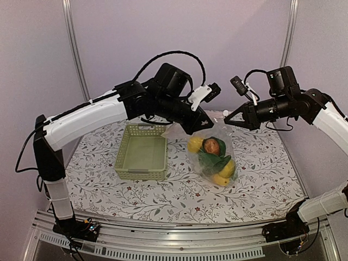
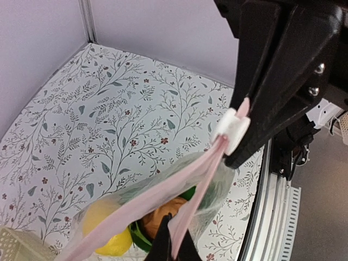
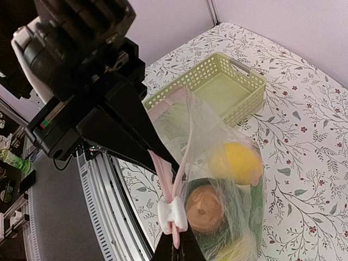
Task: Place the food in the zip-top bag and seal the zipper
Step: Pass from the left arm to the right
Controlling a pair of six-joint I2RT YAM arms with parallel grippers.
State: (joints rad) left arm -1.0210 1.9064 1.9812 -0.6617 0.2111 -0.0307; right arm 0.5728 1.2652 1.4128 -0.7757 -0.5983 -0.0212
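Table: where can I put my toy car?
Bare table lies along the near edge, before the basket and the zip-top bag, and right of the bag. The middle is crowded: the left gripper and right gripper hold the bag's top.

Plain lavender walls close the space from 9 round to 3 o'clock, evenly and softly lit. A silver upright stands at 11 o'clock, a second upright at 1. A white table printed with leafy sprigs fills the middle, with an aluminium rail edging it at 6 o'clock. Grey floor lies past the rail.
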